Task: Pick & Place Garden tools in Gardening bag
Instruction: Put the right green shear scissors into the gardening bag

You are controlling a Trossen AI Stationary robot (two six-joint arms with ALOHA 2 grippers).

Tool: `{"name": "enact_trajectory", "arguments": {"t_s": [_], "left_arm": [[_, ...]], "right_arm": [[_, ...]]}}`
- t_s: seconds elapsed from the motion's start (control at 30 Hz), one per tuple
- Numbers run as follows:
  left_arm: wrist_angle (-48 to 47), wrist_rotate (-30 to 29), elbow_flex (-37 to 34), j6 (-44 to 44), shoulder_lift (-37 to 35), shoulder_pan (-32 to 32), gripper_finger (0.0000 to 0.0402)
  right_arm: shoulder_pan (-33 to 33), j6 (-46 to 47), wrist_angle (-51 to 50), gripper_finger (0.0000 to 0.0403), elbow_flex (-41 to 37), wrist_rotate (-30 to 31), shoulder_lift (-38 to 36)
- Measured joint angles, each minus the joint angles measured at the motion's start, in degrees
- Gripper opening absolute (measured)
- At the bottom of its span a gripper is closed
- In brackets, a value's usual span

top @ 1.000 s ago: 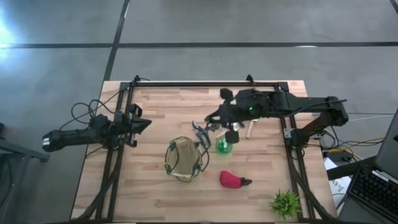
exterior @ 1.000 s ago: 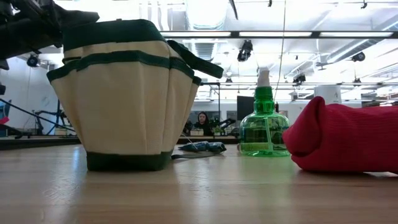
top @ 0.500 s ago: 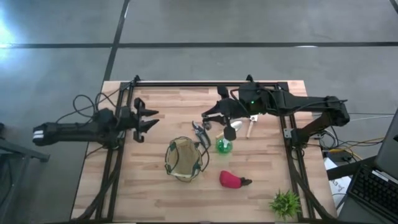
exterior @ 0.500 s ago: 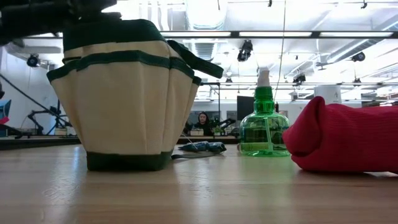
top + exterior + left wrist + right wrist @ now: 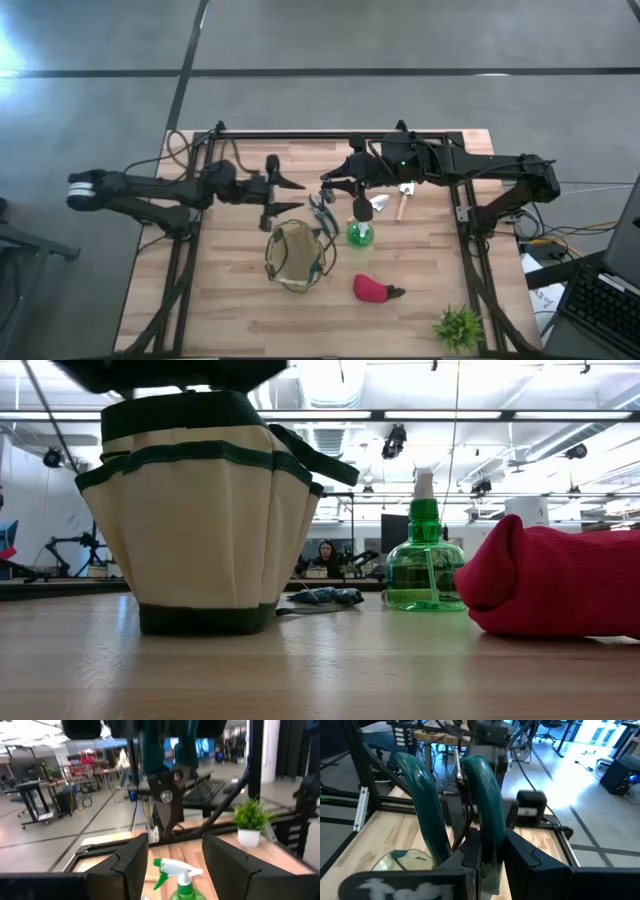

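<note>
My right gripper (image 5: pixel 352 190) is shut on teal-handled shears (image 5: pixel 167 805), which hang beyond and left of the green spray bottle (image 5: pixel 358 235). My left gripper (image 5: pixel 290 196) stands open at the bag's far left, its fingers pointing at the shears and touching nothing. The olive-tan gardening bag (image 5: pixel 295 255) stands upright on its base (image 5: pixel 205 618). A dark tool (image 5: pixel 321 212) lies flat on the table beyond the bag. Behind the bottle lies a pale trowel with a wooden handle (image 5: pixel 390 205). A red-and-black piece (image 5: pixel 372 290) lies on the bag's near right. My right gripper pinches one teal handle (image 5: pixel 490 845) of the shears between its two fingers, coming from the right. The other handle (image 5: pixel 422 805) stands free beside it. The shears hang clear of the table, their blades (image 5: pixel 168 822) pointing down beyond the bag.
A small potted plant (image 5: pixel 458 325) stands at the near right corner. Black frame rails (image 5: pixel 330 135) run along the far edge and both sides of the table. Bare wood shows left of the bag and along the near edge.
My left gripper has swung from the table's left edge toward the middle, up to the bag's far side, and has opened. My right gripper has risen and drawn a little toward the far edge with the shears.
</note>
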Motion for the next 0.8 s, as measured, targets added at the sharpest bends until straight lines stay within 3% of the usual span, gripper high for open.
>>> {"name": "enact_trajectory", "arguments": {"t_s": [0.17,0.37,0.8], "left_arm": [[0.1,4.3,6.7,1.3,6.1,-0.2,0.0183],[-0.6,4.5,9.6,1.8,9.6,-0.2,0.0183],[-1.5,4.6,12.1,2.2,7.1,-0.2,0.0183]], "right_arm": [[0.0,0.0,-0.1,0.0041,-0.1,3.5,0.0],[0.0,-0.4,0.2,0.0041,-0.2,3.7,0.0],[0.1,-0.5,-0.1,0.0041,-1.6,6.6,0.2]]}}
